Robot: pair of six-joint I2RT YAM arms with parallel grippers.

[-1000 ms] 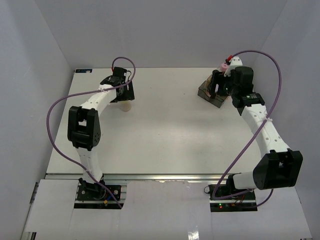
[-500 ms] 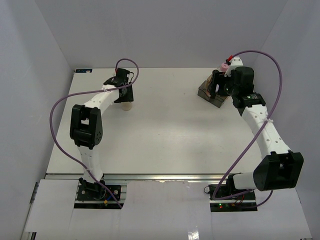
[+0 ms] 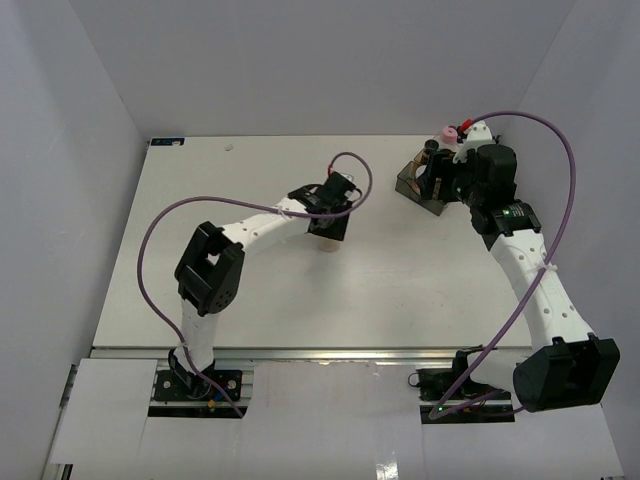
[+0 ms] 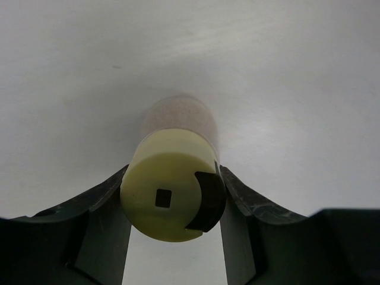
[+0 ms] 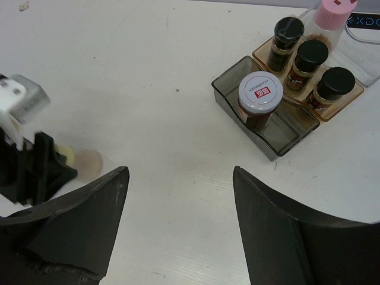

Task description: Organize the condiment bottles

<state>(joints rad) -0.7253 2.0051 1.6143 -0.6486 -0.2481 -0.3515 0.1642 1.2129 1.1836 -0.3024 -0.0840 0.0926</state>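
My left gripper (image 4: pixel 172 205) is shut on a cream-coloured bottle (image 4: pixel 181 122) with a pale yellow cap (image 4: pixel 163 193), a finger on each side of the cap. In the top view this gripper (image 3: pixel 330 228) carries the bottle (image 3: pixel 327 244) over the table's middle. My right gripper (image 5: pixel 178 178) is open and holds nothing; it hovers near the tray (image 3: pixel 408 185) at the back right. A white-capped brown jar (image 5: pixel 260 92) stands in the grey tray section (image 5: pixel 279 139). Three black-capped jars (image 5: pixel 312 54) and a pink-capped bottle (image 5: pixel 332 15) stand behind it.
The amber tray section (image 5: pixel 350 95) under the black-capped jars adjoins a clear container (image 5: pixel 362 53) at the far right. White walls (image 3: pixel 60 150) enclose the table on three sides. The left arm's purple cable (image 3: pixel 150 250) loops over the table's left half.
My left gripper has shut on the cream bottle at the far left and carried it right, toward the table's middle. The right arm has shifted slightly and stays open.
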